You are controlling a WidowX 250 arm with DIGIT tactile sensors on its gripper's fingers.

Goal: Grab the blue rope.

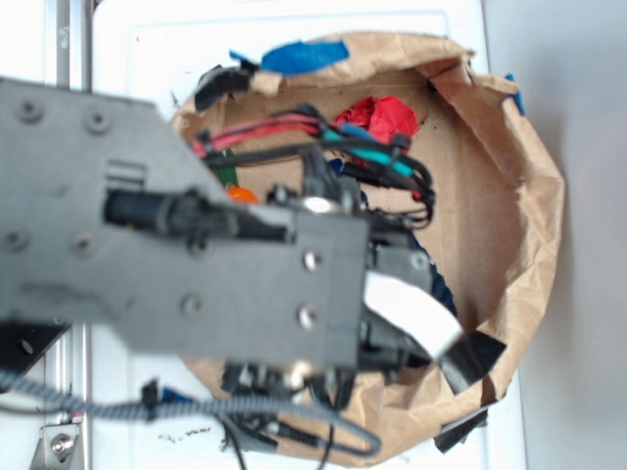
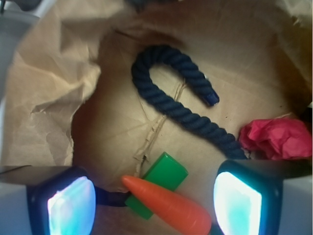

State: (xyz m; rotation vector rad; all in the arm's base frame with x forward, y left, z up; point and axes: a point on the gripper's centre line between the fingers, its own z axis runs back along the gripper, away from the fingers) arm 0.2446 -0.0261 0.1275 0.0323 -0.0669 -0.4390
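Matt twisted-fibre blue rope [image 2: 171,100], crinkled paper

The end effector [image 2: 154,200] hangs pointing downward, its two pads [image 2: 72,205] spread wide apart, holding nothing.

A dark navy, twisted pattern is being shown by the rope [image 2: 168,100], with a bright blue tip. Orange is being shown by the carrot [image 2: 168,205], green by the block [image 2: 164,178], red by the crumpled cloth [image 2: 276,138], brown by the bag [image 2: 54,98].
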